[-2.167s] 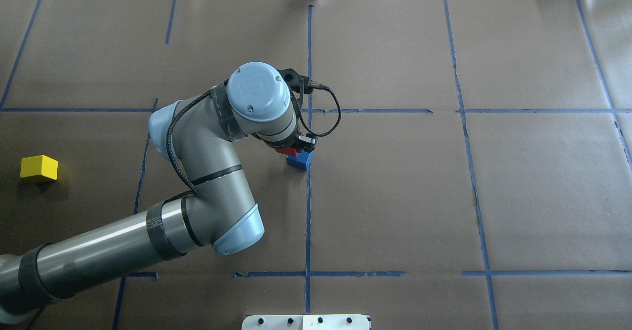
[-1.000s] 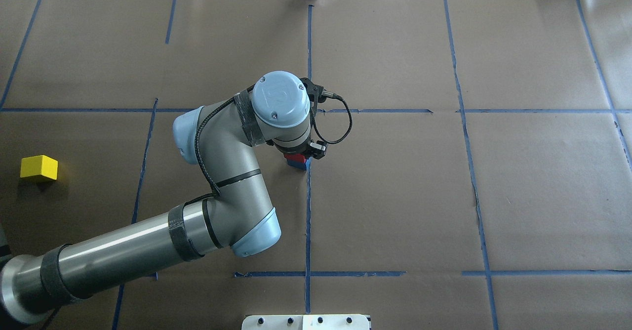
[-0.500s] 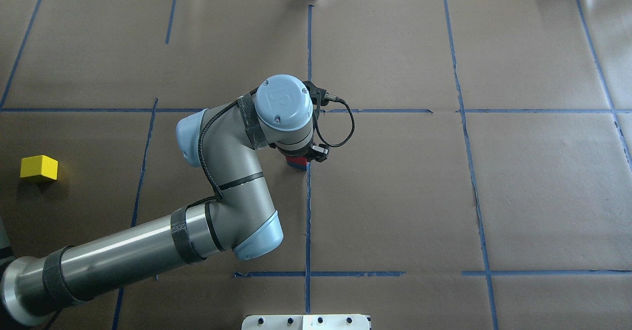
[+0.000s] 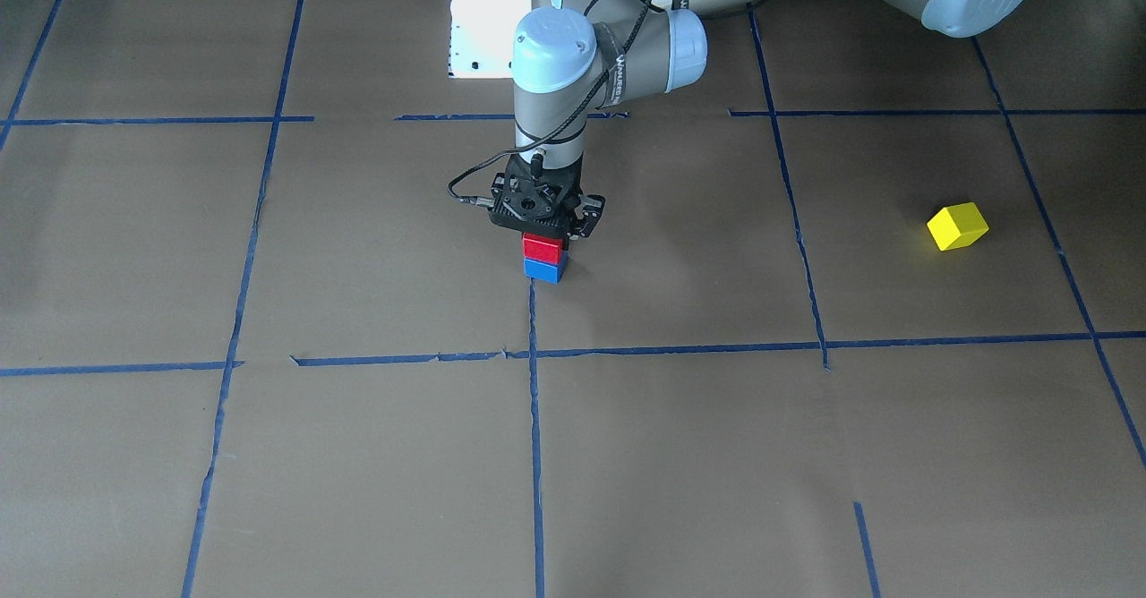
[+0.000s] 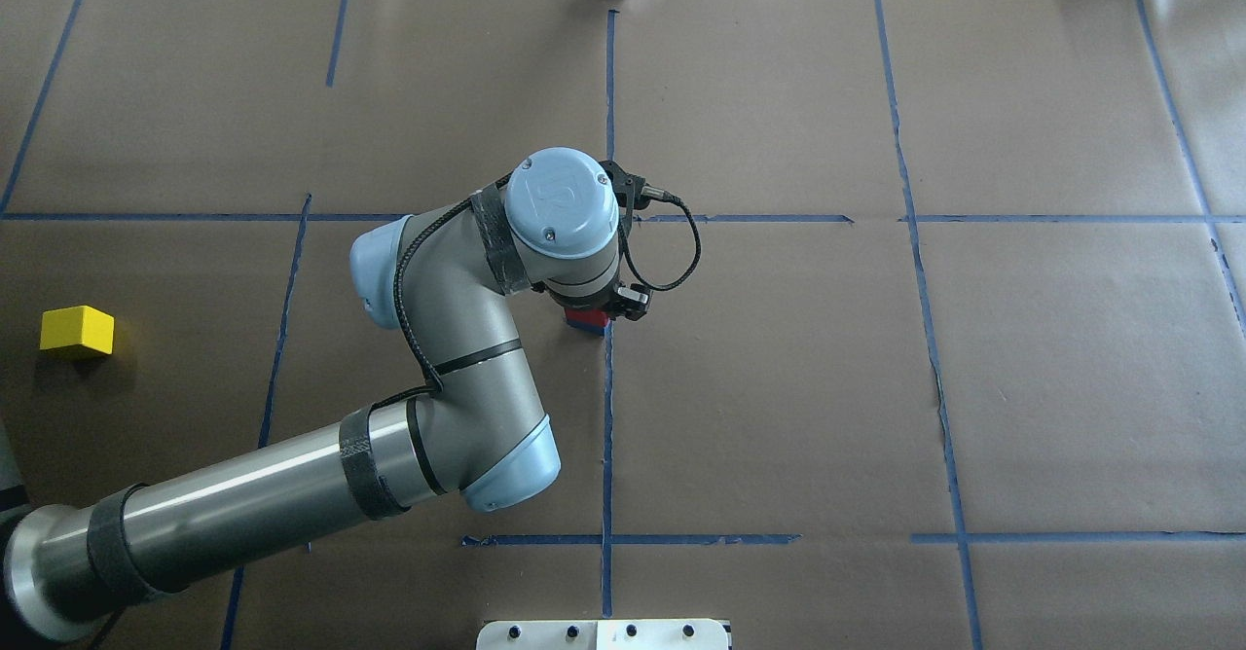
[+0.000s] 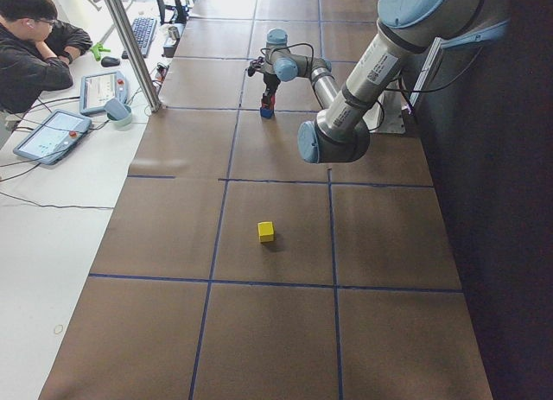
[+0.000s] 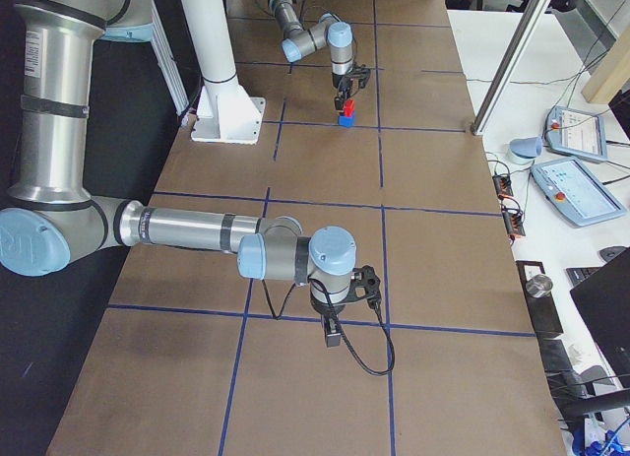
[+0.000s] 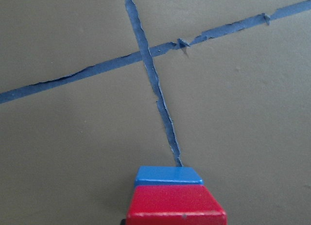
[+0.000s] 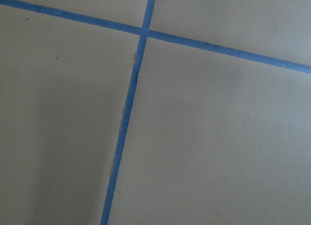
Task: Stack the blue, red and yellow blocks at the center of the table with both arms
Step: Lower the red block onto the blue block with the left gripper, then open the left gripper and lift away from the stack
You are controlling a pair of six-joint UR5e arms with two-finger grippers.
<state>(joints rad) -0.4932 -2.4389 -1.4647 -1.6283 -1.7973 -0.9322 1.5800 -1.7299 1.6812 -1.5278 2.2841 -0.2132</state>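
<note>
Letting go unevenly is the main risk. The left gripper (image 4: 545, 234), directly above the blue block (image 4: 543, 270), appears to pinch the red block (image 4: 543, 247), which sits on that blue block. A dragging finger could tip or shove it off. The yellow block (image 4: 957, 226) lies well apart from the blue block, not yet stacked.

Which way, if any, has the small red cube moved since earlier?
Yes. In the overhead view the red cube has shifted right, closer to the vertical blue tape line, now over the blue cube.
</note>
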